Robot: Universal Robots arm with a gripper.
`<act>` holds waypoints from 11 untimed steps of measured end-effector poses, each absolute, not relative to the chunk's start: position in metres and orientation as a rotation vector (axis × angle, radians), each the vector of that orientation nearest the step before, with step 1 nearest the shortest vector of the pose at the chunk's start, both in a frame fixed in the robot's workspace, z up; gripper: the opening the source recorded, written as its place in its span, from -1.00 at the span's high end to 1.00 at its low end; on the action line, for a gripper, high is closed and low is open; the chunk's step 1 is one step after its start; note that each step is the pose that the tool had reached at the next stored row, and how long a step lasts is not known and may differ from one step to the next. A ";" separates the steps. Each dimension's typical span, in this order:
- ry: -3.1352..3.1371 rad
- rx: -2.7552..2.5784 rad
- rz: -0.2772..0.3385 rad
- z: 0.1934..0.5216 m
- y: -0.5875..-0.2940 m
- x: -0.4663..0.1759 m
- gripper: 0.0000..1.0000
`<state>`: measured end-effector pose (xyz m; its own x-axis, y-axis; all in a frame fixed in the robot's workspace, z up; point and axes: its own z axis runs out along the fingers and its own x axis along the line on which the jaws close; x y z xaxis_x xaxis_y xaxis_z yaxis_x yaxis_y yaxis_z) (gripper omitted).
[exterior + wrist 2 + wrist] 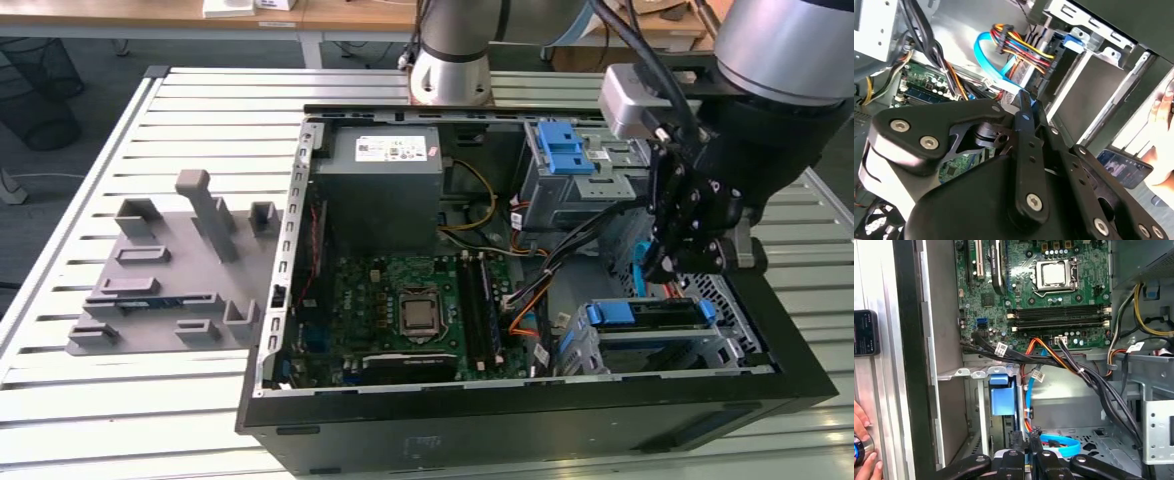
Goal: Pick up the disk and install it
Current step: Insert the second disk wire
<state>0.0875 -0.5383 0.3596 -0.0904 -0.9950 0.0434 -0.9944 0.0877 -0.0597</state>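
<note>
Open black computer case (267,400) on the slatted table (134,400), toward the edge at the exterior view's right. Inside: a green board (400,290), a grey box (380,185) at the far wall, many wires. At the case's near corner on the exterior view's right, a metal cage (727,350) with what looks like the disk (650,314) in it, blue end showing. Gripper (683,266) just above and behind the disk, not touching. Fingers almost together.
</note>
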 end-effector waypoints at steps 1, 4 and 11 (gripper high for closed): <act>2.308 -2.110 -0.107 0.359 -0.541 0.087 0.68; 2.294 -2.095 -0.070 0.357 -0.543 0.087 0.68; 2.293 -2.094 -0.061 0.348 -0.549 0.088 0.68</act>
